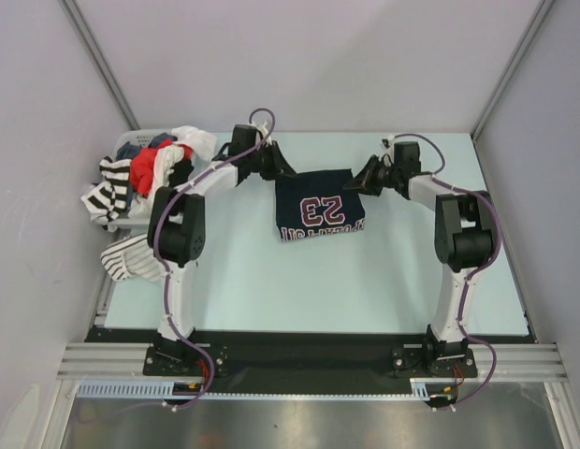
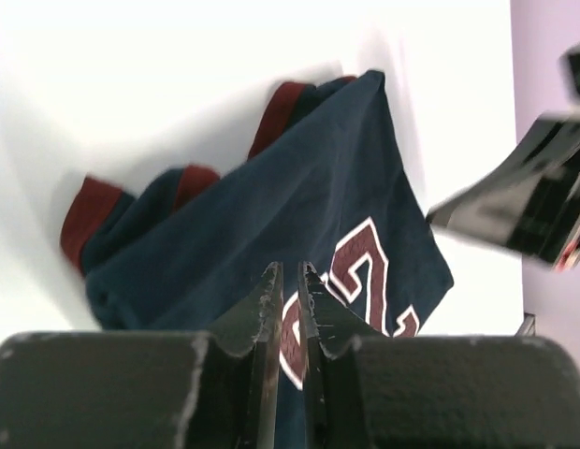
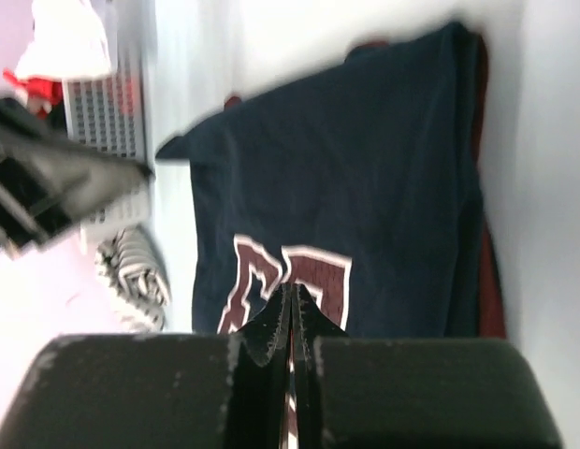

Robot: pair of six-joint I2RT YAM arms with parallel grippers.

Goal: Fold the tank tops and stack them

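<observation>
The navy tank top (image 1: pixel 318 206) with maroon trim and a "23" lies folded at the middle back of the table. My left gripper (image 1: pixel 282 170) hovers at its far left corner, jaws all but closed with a thin gap, holding nothing. In the left wrist view (image 2: pixel 290 271) the jersey (image 2: pixel 299 206) lies beyond the tips. My right gripper (image 1: pixel 362 178) is at the far right corner, shut and empty (image 3: pixel 292 292), over the jersey (image 3: pixel 365 187). The white striped tank top (image 1: pixel 131 257) lies folded at the table's left edge and also shows in the right wrist view (image 3: pixel 131 276).
A white basket (image 1: pixel 131 140) heaped with red, white and striped clothes stands at the back left; it shows in the right wrist view (image 3: pixel 103 112). Grey walls close in the table (image 1: pixel 271 281) on three sides.
</observation>
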